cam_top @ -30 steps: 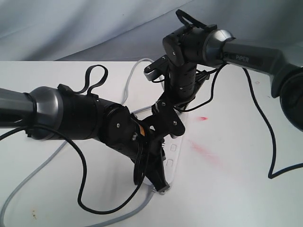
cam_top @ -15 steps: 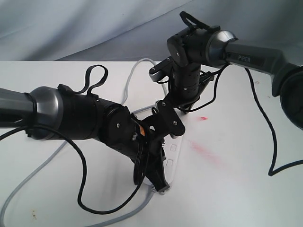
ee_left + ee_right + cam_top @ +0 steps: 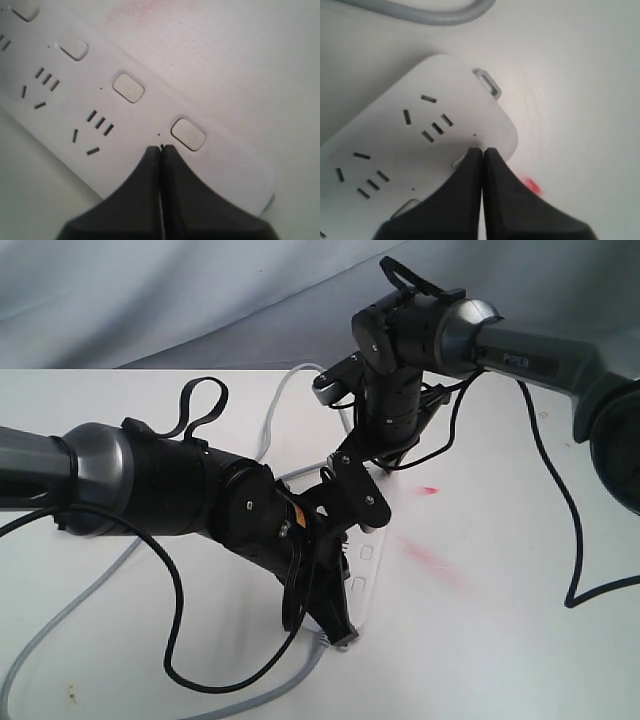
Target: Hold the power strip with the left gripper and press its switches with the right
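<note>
The power strip [image 3: 60,115] lies flat near the middle of the white counter [image 3: 500,570], well back from the far edge, its length running toward the near edge. The left gripper [image 3: 161,149] has its jaws clenched on nothing. Its joined tips bear down on the strip's near end, just beside the last of the switches [image 3: 128,87] (a pin-down rather than a true grasp). The right gripper [image 3: 482,150], jaws likewise clenched and empty, points its tip at the far end of the strip by the hanging loop [image 3: 487,82], over a switch mostly hidden beneath it. I cannot tell whether that switch is pressed in.

I judge the pressing step is at the first far-end switch. Next the right tip should lift clear, move along the row toward the left gripper, and push straight down.
</note>
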`<action>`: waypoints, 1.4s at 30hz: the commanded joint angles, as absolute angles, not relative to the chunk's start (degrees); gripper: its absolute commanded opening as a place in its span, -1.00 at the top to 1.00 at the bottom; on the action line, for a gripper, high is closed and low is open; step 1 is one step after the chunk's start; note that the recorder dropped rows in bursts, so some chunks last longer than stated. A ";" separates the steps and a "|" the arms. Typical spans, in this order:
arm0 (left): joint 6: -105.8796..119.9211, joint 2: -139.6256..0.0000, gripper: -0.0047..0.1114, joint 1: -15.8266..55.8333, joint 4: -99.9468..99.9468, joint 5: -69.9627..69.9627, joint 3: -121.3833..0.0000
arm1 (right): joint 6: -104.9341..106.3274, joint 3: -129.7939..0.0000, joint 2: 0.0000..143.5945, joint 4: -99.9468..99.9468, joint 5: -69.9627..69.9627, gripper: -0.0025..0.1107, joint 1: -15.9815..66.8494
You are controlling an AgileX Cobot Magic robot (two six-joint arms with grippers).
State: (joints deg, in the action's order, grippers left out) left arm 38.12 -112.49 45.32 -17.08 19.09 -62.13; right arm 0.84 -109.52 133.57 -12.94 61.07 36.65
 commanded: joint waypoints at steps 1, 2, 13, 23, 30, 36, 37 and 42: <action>37.72 -113.45 0.92 45.27 -16.83 21.18 -61.57 | 0.83 -110.67 133.53 -12.47 61.97 0.96 36.47; 37.72 -113.45 0.92 45.27 -16.83 21.18 -61.57 | 0.83 -110.67 133.53 -12.47 62.09 0.96 36.47; 37.79 -113.45 0.92 45.27 -16.83 21.18 -61.57 | 1.19 -110.67 134.28 -9.88 61.93 0.96 36.57; 37.82 -113.45 0.92 45.27 -16.83 21.29 -61.57 | 1.08 -110.67 135.48 -13.21 61.15 0.96 36.57; 37.70 -113.45 0.92 45.27 -16.83 21.28 -61.57 | 0.99 -110.67 135.51 -12.52 59.83 0.96 36.57; 37.80 -113.45 0.92 45.27 -16.83 21.28 -61.57 | 1.22 -110.67 135.61 -9.79 60.14 0.96 36.57; 37.80 -113.45 0.92 45.27 -16.83 21.28 -61.57 | 1.22 -110.67 135.87 -9.79 60.88 0.96 36.57; 37.69 -113.45 0.92 45.27 -16.83 21.28 -61.57 | 1.22 -110.67 138.37 -9.90 62.59 0.96 36.57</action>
